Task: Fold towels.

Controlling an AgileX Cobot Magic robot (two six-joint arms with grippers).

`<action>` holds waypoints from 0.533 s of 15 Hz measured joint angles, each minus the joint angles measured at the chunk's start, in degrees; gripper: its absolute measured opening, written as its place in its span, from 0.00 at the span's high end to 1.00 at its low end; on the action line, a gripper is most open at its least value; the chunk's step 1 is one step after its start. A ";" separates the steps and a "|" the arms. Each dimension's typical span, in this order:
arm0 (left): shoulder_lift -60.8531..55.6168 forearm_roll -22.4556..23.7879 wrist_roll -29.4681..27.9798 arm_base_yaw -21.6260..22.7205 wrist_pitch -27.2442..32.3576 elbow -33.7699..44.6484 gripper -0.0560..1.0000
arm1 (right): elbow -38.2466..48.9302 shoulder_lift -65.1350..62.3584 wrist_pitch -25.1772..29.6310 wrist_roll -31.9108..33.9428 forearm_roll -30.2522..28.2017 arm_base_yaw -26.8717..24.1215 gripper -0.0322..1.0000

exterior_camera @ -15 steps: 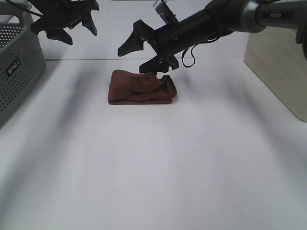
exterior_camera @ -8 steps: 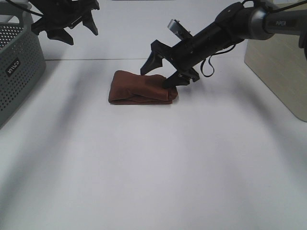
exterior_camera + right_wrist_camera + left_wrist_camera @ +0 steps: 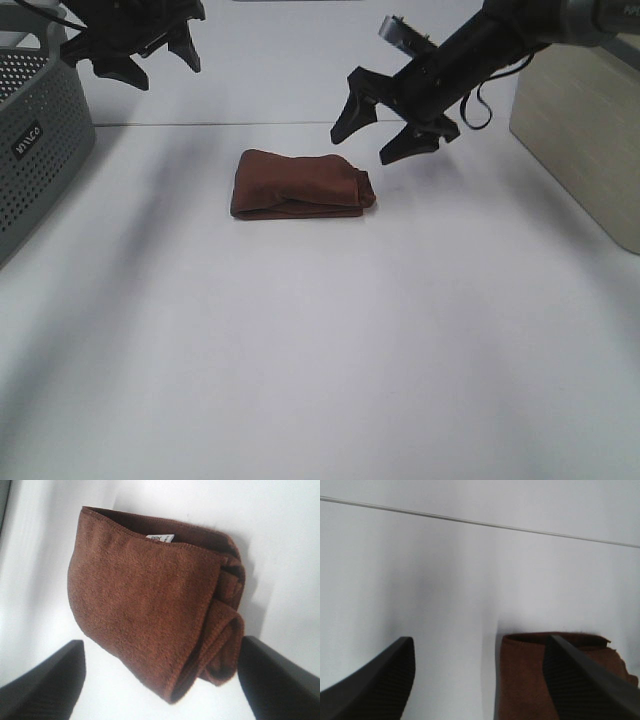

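White table (image 3: 320,350), evenly lit, soft shadows. White wall (image 3: 270,60) behind, thin seam where they meet. Grey perforated basket (image 3: 40,150) far left; beige box (image 3: 580,140) far right.

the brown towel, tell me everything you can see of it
The dark reddish-brown terry towel lies folded into a compact, thick rectangular bundle on the white table, towards its far side. Its cloth looks soft and nubby, with a stitched hem. One end is a smooth rounded fold; the other shows loosely rolled layers. A small white tag peeks out between layers. Nothing grips it: the open right gripper hovers just beyond one end, apart from it.
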 joint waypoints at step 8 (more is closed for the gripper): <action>-11.57 2.86 6.36 0.00 14.38 -0.06 0.30 | 0.00 -9.74 12.89 7.28 -14.50 0.00 0.21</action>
